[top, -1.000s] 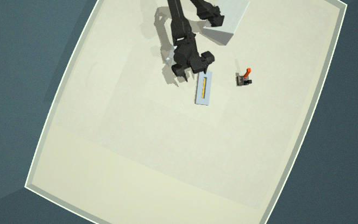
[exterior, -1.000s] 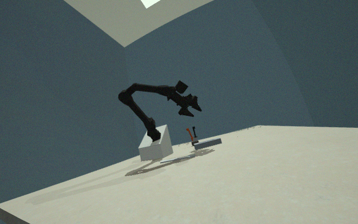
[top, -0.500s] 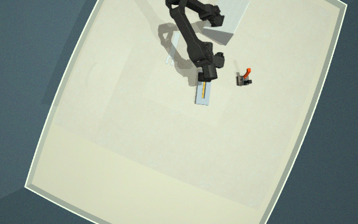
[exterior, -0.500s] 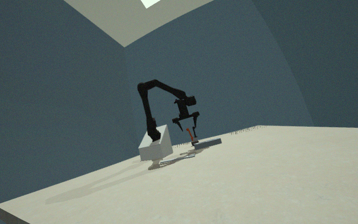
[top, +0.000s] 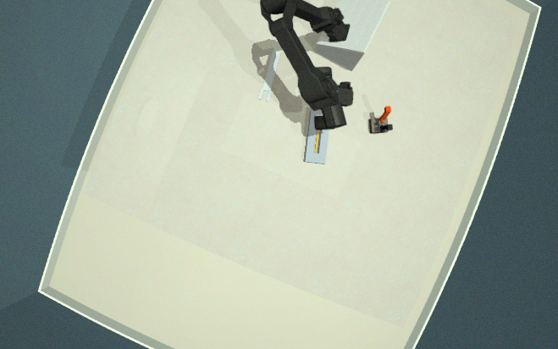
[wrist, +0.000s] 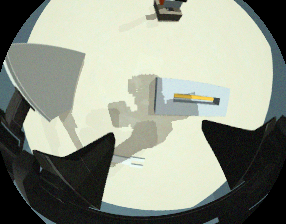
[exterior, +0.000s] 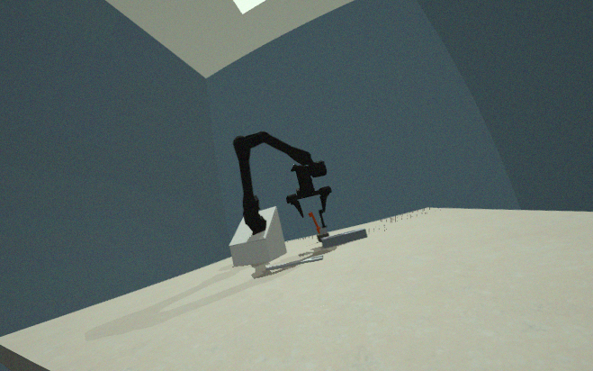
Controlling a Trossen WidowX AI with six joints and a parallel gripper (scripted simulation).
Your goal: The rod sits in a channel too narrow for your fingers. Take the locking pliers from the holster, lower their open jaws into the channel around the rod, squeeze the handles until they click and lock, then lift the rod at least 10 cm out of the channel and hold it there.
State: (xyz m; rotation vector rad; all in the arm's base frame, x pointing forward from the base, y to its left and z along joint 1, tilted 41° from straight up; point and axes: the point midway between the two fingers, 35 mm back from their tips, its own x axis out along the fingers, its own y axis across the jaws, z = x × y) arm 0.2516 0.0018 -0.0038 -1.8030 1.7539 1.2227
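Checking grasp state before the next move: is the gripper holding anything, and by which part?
Nothing held. The black parallel-jaw gripper is open, with no object between its fingers.

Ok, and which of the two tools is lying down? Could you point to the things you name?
The pale forked tool (top: 265, 90) (exterior: 305, 261) (wrist: 122, 160), flat on the table; the locking pliers (top: 385, 113) (exterior: 314, 221) (wrist: 161, 2) stand handles-up in their holster (top: 373, 124) (exterior: 320, 239) (wrist: 168, 14).
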